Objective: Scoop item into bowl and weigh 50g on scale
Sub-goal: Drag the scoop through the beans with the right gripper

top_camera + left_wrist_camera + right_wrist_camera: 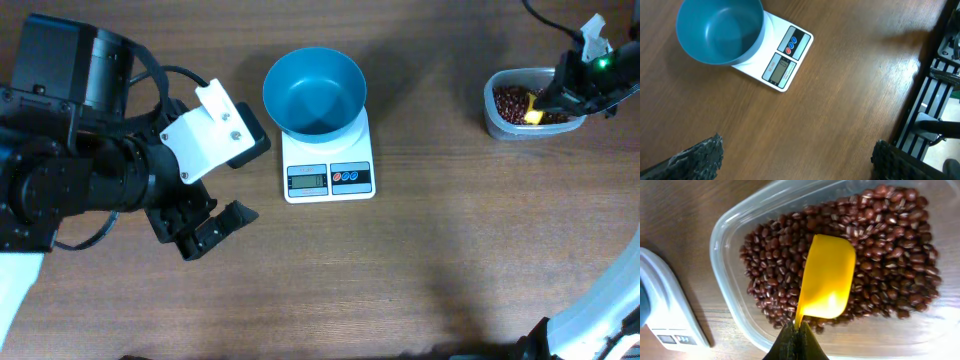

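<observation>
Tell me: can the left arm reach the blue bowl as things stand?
Probably yes. The left hand is open near the scale, with only bare table between it and the bowl on the scale. The right hand is far off, holding a yellow scoop over the beans.

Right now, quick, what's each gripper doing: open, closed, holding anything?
Left gripper: open, holding nothing.
Right gripper: closed on the yellow scoop, over the beans in the clear tub.

Bright blue bowl [313, 90], white scale [328, 155] w/ red & blue btns [350, 177], reddish-brown beans [890, 235], yellow scoop [827, 277]
</observation>
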Robot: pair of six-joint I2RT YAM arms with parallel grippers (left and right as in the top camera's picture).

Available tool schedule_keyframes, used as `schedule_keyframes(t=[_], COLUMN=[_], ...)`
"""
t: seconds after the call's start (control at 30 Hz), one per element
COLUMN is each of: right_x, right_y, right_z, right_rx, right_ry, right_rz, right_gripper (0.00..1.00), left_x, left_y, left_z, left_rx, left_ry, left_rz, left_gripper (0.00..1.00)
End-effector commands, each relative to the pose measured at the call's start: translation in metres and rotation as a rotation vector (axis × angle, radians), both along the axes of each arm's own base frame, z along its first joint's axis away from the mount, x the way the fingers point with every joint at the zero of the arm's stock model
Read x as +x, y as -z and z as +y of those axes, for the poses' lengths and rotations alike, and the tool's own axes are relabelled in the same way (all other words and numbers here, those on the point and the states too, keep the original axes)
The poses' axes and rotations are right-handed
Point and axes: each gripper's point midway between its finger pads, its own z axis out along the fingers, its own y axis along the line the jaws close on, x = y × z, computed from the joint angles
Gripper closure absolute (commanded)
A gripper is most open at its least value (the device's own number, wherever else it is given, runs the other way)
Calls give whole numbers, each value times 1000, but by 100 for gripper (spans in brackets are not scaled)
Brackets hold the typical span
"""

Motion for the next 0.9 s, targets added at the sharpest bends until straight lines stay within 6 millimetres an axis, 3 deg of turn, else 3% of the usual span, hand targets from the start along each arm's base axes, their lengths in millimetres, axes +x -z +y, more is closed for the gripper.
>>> schedule_keyframes(t=[0.0, 0.1, 0.3, 0.87], right_x=[-11, -22, -23, -15], right_y=[22, 22, 12, -22], right_z=[16, 13, -19, -37], right_rx=[93, 113, 212, 426], right_ry=[1, 23, 136, 149], right_rz=[71, 114, 49, -188], right_gripper=[96, 96, 96, 96], left_x=[-1, -1, -1, -1], left_y=[0, 0, 0, 0], left_z=[-1, -1, -1, -1], left_rx=[-7, -7, -7, -7], left_ry=[12, 12, 12, 12], left_rz=[1, 1, 1, 1], left_gripper=[1, 1, 1, 1])
